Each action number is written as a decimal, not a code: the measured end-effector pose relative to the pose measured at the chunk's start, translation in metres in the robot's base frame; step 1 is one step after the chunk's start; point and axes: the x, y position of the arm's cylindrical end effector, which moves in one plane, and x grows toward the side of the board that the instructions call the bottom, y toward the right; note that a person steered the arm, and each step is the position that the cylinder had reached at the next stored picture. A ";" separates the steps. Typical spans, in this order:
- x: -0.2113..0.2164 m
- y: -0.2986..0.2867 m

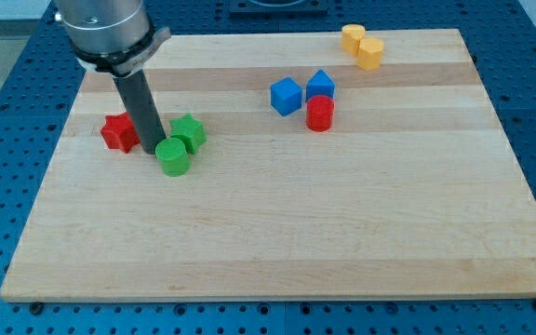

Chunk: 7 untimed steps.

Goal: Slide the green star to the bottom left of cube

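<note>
The green star (189,132) lies on the wooden board (277,233) in its left half, touching a green cylinder (172,156) at its lower left. The blue cube (286,96) sits up and to the right of the star, well apart from it. My tip (152,149) is down on the board just left of the green cylinder, between it and the red star (117,132). The rod rises from there towards the view's top left.
A second blue block (320,84) and a red cylinder (319,113) stand right next to the blue cube. Two yellow blocks (362,45) sit at the board's top right edge.
</note>
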 end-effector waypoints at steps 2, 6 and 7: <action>-0.015 0.016; -0.042 0.052; -0.038 0.071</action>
